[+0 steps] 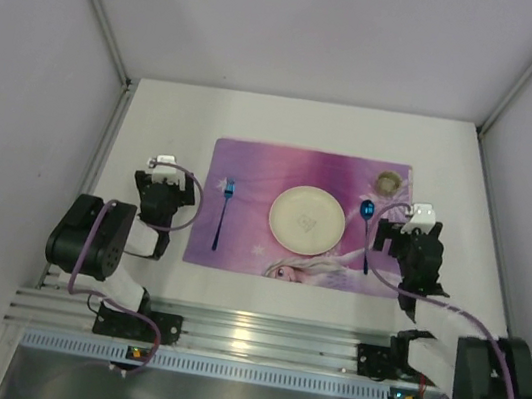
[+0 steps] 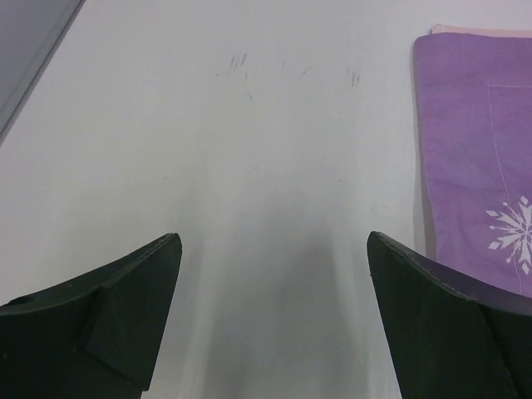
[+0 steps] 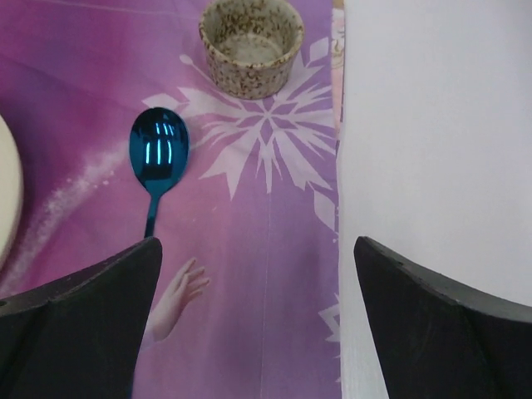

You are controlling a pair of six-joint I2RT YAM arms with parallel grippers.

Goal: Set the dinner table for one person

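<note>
Dinner table (image 1: 308,125): plate (image 1: 308,217) on placemat (image 1: 251,165), fork (image 1: 222,213) left, spoon (image 1: 366,210) right.

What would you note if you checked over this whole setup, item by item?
Surface: white dinner table, faint scuff marks, purple placemat lying flat.
Job's things: plate centred on placemat; fork left of it, blue spoon right of it, speckled cup at far right corner.
Clutter: nothing seen.
Grippers: left gripper open over bare table; right gripper open over placemat's right edge; both empty.
Cables: purple cables loop loosely; no snag seen.
Surroundings: plain walls, aluminium rail at near edge.
</note>
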